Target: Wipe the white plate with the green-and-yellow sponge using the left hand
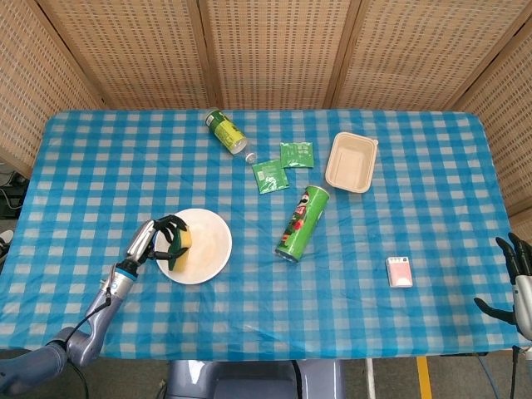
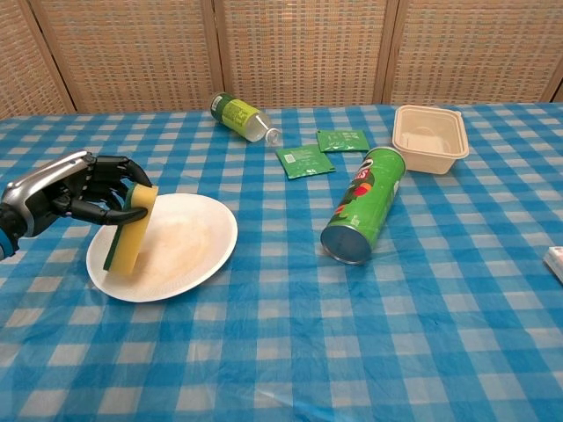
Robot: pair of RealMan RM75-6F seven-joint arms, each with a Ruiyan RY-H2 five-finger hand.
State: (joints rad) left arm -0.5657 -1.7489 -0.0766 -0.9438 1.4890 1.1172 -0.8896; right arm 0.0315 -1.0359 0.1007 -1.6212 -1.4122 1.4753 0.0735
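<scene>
The white plate (image 1: pixel 206 247) (image 2: pixel 180 247) lies on the checked cloth at the front left. My left hand (image 1: pixel 152 241) (image 2: pixel 63 192) grips the green-and-yellow sponge (image 1: pixel 180 247) (image 2: pixel 130 229) from the left, holding it upright over the plate's left rim. Whether the sponge's lower end touches the plate cannot be told. My right hand (image 1: pixel 517 274) hangs at the table's far right edge in the head view, fingers spread and holding nothing; it does not show in the chest view.
A green chips can (image 1: pixel 301 224) (image 2: pixel 362 205) lies on its side right of the plate. Behind it are two green sachets (image 1: pixel 270 175) (image 1: pixel 297 155), a lying bottle (image 1: pixel 226 131) and a beige food box (image 1: pixel 352 161). A small pink-and-white pack (image 1: pixel 400 272) lies at the right.
</scene>
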